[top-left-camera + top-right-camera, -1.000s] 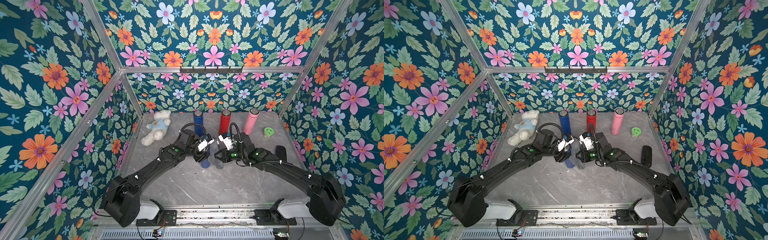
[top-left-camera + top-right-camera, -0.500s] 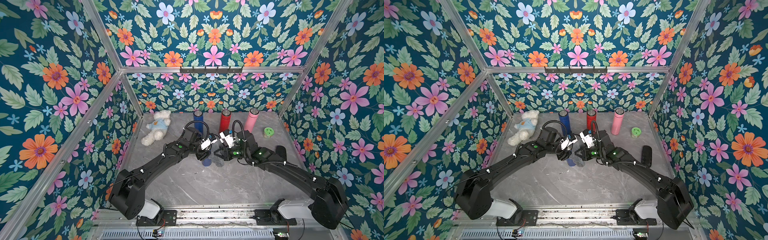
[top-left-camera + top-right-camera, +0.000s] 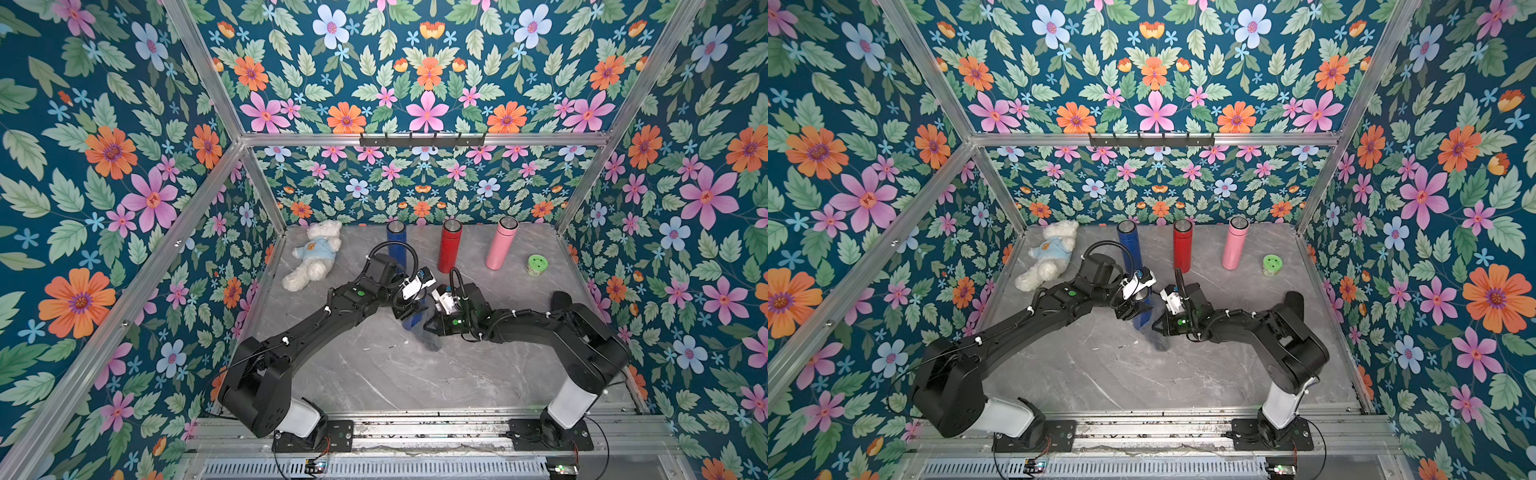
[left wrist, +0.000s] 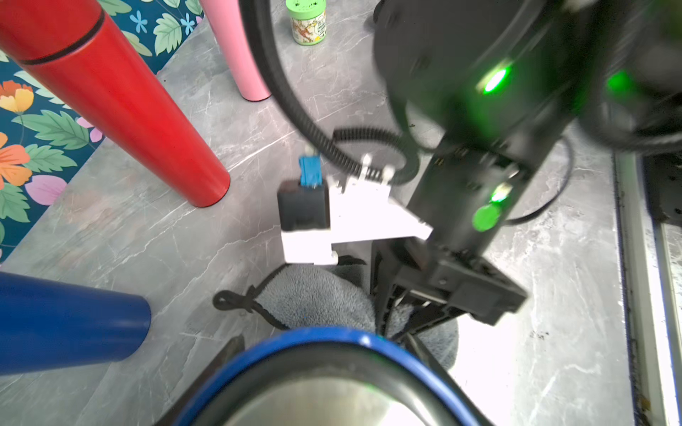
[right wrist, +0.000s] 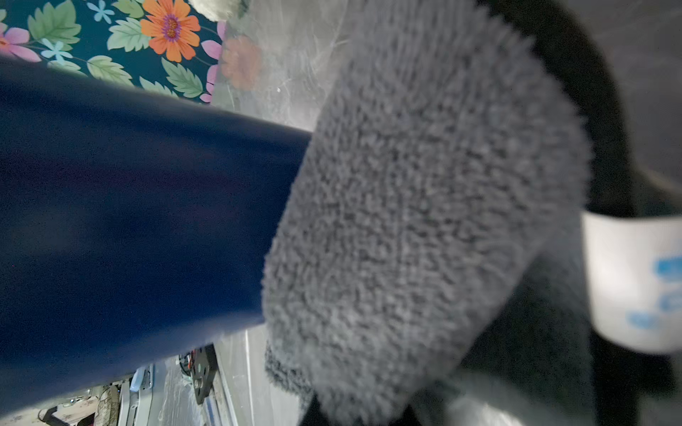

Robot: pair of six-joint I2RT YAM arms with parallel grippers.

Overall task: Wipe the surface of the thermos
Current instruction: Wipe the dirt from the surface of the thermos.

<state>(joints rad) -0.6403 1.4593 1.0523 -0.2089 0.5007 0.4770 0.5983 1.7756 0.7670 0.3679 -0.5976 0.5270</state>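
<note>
Looking down on a grey marble table [image 3: 415,382] boxed in by floral walls. Along the 12 o'clock edge, from 10 round to 1: teddy bear [image 3: 313,257] flopped on its back, then blue bottle [image 3: 395,241], red bottle [image 3: 449,249] and pink bottle [image 3: 500,245], all upright and apart.

Roughly mid-table, a touch toward 12: the thermos [image 3: 417,321], blue, tilted rather than upright in both top views. Clamped round it, in from 8 o'clock: the left gripper [image 3: 409,308]. Just at its 3 o'clock, in from the right side: the right gripper [image 3: 433,327], pinched tight on a fluffy grey cloth [image 3: 432,343]. Pressed right up against the lower end of the thermos in the right wrist view, that cloth, with a corner drooping toward the table.

Small green jar [image 3: 537,265] out toward 2 o'clock.

Can't tell whether the thermos base touches the table. Only a blue rim and steel top from the left wrist, body cut off by the frame edge. Right fingertips buried in cloth, left ones mostly behind the thermos. Black thing [image 3: 560,300] near 3 o'clock, half hidden by the right arm, no clue what.
</note>
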